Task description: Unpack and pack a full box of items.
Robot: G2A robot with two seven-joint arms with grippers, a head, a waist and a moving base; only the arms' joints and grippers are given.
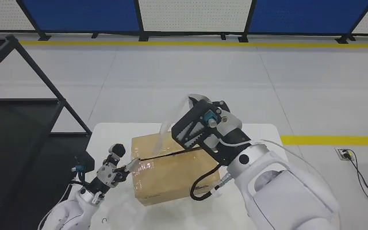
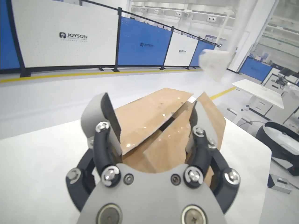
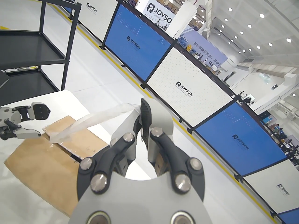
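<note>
- My right gripper point(image 3: 141, 113) is clenched on the clear tape point(image 3: 93, 119), which hangs free above the box point(image 3: 39, 164) below.
- My left gripper point(image 2: 150, 102) is released, with the box just ahead.
- The tape seems light, soft and sticky, so I would hold it at its end.

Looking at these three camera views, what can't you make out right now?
1. Contents of the cardboard box: hidden by its flaps; the left wrist view shows just a dark slit.
2. Box's right side: top view, the right gripper covers it.
3. Whether the left gripper touches the box: too small in the top view.
</note>
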